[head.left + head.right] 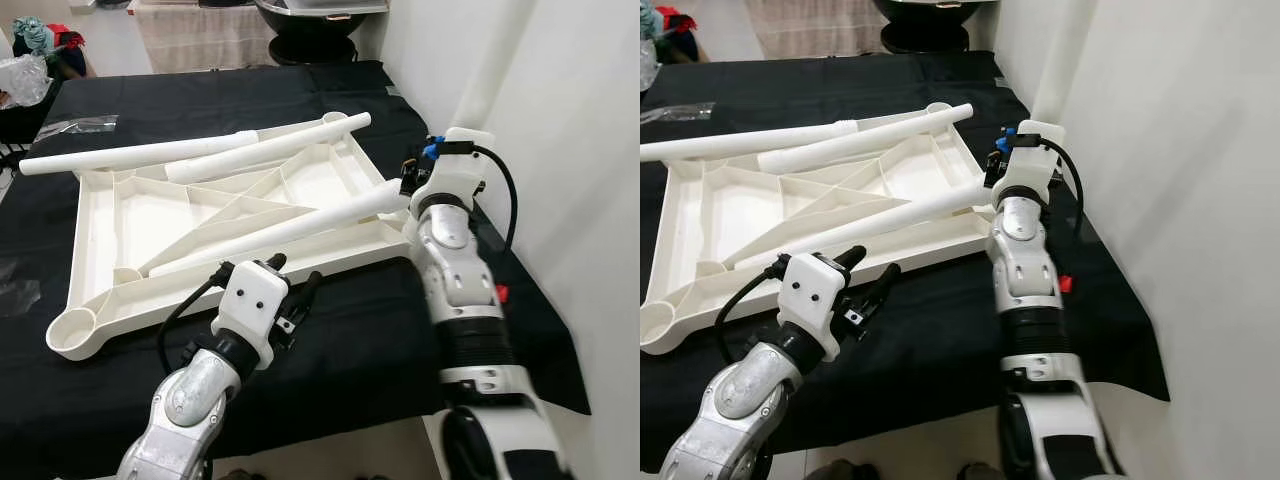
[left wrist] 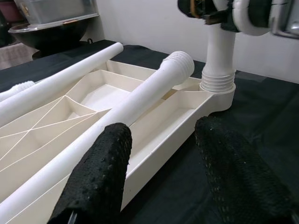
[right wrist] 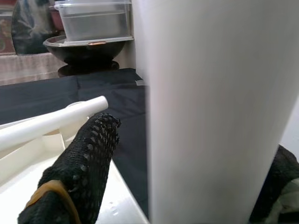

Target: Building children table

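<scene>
— Left wrist view: what is your left gripper (image 2: 159, 168) doing?
— My fingers (image 2: 100, 172) are spread apart, hovering at the near edge of the upturned tabletop (image 1: 130, 215), beside a loose leg (image 1: 280, 232) lying across it.
— And your right gripper (image 1: 415, 180)?
— It's open around the upright leg (image 1: 490, 70) standing in the tabletop's right corner socket, on the black cloth (image 1: 360, 340).

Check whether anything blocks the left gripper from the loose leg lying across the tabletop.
Nothing visible does. The left gripper is open and points at the loose leg, with bare tabletop rim between them.
</scene>
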Robot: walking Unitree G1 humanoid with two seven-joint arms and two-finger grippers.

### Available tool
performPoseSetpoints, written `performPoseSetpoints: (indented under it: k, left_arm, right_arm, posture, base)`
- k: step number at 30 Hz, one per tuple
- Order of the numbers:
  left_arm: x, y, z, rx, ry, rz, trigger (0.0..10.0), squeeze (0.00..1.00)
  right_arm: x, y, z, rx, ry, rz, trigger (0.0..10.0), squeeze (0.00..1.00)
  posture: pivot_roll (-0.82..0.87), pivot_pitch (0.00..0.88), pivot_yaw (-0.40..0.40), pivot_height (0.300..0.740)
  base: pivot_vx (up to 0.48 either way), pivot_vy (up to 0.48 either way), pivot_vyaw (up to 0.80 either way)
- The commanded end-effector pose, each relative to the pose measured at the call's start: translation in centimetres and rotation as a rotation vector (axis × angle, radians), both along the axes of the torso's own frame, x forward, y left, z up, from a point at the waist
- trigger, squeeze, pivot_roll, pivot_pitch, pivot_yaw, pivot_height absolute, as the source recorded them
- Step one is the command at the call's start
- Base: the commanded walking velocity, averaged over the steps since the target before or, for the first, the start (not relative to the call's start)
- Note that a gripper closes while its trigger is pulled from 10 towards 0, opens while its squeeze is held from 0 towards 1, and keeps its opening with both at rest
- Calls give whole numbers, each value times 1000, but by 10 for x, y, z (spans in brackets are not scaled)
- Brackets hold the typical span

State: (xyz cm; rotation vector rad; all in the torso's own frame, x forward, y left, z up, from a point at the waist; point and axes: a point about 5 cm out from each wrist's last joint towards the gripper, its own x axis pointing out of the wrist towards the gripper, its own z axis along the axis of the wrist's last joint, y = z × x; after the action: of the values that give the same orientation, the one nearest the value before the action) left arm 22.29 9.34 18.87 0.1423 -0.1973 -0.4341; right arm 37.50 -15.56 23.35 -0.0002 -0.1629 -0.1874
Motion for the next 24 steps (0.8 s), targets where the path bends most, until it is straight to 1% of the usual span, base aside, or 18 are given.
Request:
performPoseSetpoints:
  k: [1,2,4,6,7,8,9,10,11,12,14,15,16,17,20,21,22,24]
  left_arm:
    - [-1,-1,-5,2,18,0,10000,0]
    - [0,-1,-5,2,17,0,10000,0]
    - [0,-1,-4,0,14,1,10000,0]
    - [0,-1,-4,0,14,1,10000,0]
    - [0,-2,-4,-1,13,1,10000,0]
    - [0,-2,-4,-1,13,1,10000,0]
    - [0,-2,-4,-1,12,-2,10000,0]
    - [0,-2,-4,-1,11,-3,10000,0]
    - [0,-2,-4,-1,11,-3,10000,0]
    - [0,-2,-3,-1,11,-3,10000,0]
    - [0,-2,-3,-1,11,-4,10000,0]
    - [1,-3,-3,-1,9,-5,10000,0]
    - [1,-3,-3,-1,9,-5,10000,0]
    - [1,-3,-3,-1,8,-6,10000,0]
    - [1,-3,-3,-1,8,-6,10000,0]
    - [1,-3,-2,-2,7,-7,10000,0]
    - [1,-3,-2,-2,5,-6,10000,0]
    - [1,-4,-2,-2,4,-6,10000,0]
  right_arm:
    - [0,-1,-9,-9,32,40,10000,0]
    - [1,-9,-15,-7,50,118,10000,0]
    - [-2,-24,-25,-3,67,221,10000,0]
    - [-2,-24,-25,-3,67,221,10000,0]
    - [-3,-32,-28,-20,77,252,10000,0]
    - [-3,-32,-28,-20,77,252,10000,0]
    - [-3,-49,-28,-17,76,323,10000,0]
    - [-3,-53,-26,4,70,360,10000,0]
    - [-3,-53,-26,4,70,360,10000,0]
    - [-2,-58,-24,-4,61,374,10000,0]
    - [-1,-60,-22,-1,58,393,10000,0]
    - [0,-59,-18,12,48,442,10000,0]
    - [0,-59,-18,12,48,442,10000,0]
    - [1,-57,-15,32,43,503,10000,0]
    - [1,-57,-15,32,43,503,10000,0]
    - [1,-51,-12,47,38,592,10000,0]
    - [-1,-41,-9,54,40,704,10000,0]
    - [-9,-24,-7,35,44,923,10000,0]
  posture:
    - [22,117,-47,740]
    - [20,118,-47,740]
    - [22,119,-48,740]
    - [22,119,-48,740]
    - [21,120,-45,740]
    - [21,120,-45,740]
    - [21,120,-45,740]
    - [21,120,-45,740]
    - [21,120,-45,740]
    - [20,121,-42,740]
    - [20,121,-42,740]
    - [23,120,-43,740]
    - [23,120,-43,740]
    - [23,120,-43,740]
    - [23,120,-43,740]
    - [27,118,-44,740]
    - [27,118,-44,740]
    - [28,116,-43,740]
  base:
    - [0,0,0]
    - [0,0,0]
    - [0,0,0]
    - [0,0,0]
    - [0,0,0]
    - [0,0,0]
    - [0,0,0]
    - [0,0,0]
    - [0,0,0]
    - [0,0,0]
    - [0,0,0]
    - [0,0,0]
    - [0,0,0]
    - [0,0,0]
    - [0,0,0]
    - [0,0,0]
    - [0,0,0]
    - [0,0,0]
